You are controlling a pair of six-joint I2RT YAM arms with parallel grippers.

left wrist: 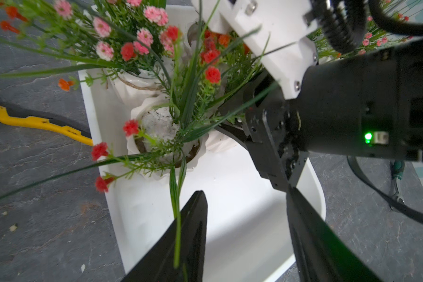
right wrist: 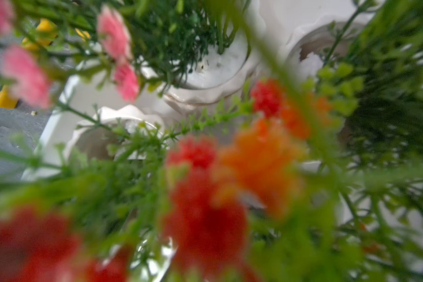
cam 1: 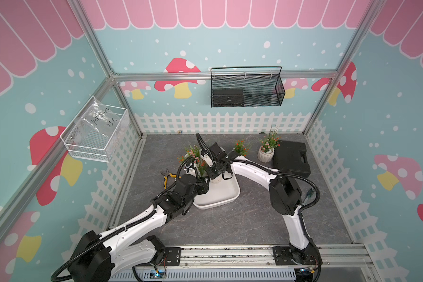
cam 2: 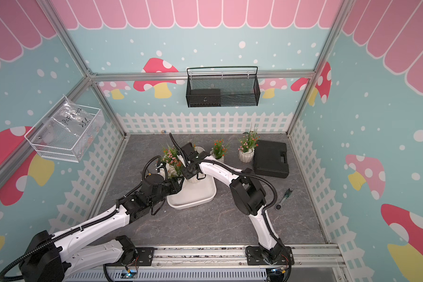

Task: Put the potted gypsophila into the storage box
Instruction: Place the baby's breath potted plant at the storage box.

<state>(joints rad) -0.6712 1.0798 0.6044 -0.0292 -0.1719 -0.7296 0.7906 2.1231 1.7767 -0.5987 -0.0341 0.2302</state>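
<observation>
The storage box is a shallow white tray mid-table. Several potted gypsophila stand crowded at its far end; in the left wrist view one white ribbed pot carries pink blossoms and a nearer pot carries red ones. My right gripper reaches down into this cluster beside a third pot; foliage hides its fingertips. My left gripper hangs open over the tray's bare near end, holding nothing. Two more potted plants stand outside the tray: an orange-flowered one and a pink-flowered one.
Yellow-handled pliers lie left of the tray. A black hard case sits at the back right, and a hand tool lies on the right. A black mesh basket hangs on the back wall, a white wire basket on the left wall.
</observation>
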